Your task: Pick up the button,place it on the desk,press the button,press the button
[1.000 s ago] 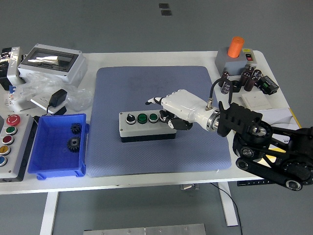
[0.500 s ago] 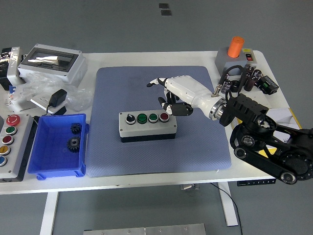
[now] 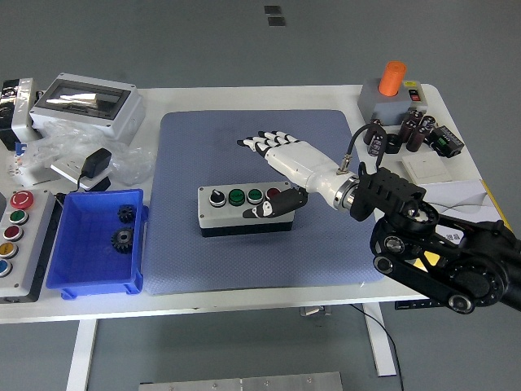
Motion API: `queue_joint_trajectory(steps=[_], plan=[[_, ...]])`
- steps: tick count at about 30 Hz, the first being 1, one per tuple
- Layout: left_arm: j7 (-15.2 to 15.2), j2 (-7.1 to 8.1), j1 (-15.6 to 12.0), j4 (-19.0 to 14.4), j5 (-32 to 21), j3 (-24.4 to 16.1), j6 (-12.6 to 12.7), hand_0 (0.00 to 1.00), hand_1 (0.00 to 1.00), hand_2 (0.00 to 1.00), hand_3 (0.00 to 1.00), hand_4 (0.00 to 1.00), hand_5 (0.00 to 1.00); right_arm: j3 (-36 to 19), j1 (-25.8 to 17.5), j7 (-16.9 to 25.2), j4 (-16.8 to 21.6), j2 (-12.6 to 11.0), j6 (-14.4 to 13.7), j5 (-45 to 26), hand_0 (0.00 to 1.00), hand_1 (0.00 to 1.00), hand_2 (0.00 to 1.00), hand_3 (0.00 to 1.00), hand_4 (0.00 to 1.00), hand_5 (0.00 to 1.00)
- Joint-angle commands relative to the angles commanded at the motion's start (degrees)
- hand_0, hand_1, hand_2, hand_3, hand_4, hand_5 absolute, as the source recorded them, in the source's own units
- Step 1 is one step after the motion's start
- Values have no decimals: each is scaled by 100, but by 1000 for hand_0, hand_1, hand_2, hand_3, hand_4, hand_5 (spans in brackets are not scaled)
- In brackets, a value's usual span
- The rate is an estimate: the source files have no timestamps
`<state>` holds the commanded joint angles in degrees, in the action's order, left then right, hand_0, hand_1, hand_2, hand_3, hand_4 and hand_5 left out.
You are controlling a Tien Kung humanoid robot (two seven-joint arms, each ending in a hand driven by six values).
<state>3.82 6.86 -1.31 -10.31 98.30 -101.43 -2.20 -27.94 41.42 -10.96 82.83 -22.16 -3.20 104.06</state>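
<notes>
One grey button box (image 3: 244, 210) with four buttons on the blue mat (image 3: 203, 261), one white right hand (image 3: 281, 167) over its right end, fingers spread wide, thumb maybe touching the box, two gears (image 3: 124, 228) in one blue bin (image 3: 89, 277)

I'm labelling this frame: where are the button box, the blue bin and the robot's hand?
button box (image 3: 236, 213): head view, front wall.
blue bin (image 3: 98, 281): head view, near rim.
right hand (image 3: 295, 161): head view, back of the hand.
</notes>
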Motion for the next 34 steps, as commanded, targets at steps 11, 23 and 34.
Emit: queue_joint_trajectory(steps=[11,23,34], plan=[[-8,7,8,0,24,-15,-6,732,734,620,634,547,243,192,70,-113,-382,201,30,52,998,998,998,998,998,510],[-14,7,28,0,33,-12,-14,732,734,618,633,546,237,786,218,-111,-1076,501,-283,-5,998,998,998,998,998,504],[-9,1,39,0,21,0,-11,732,734,618,633,545,233,1108,197,-87,-1455,566,-853,-129,723,802,812,998,927,218]])
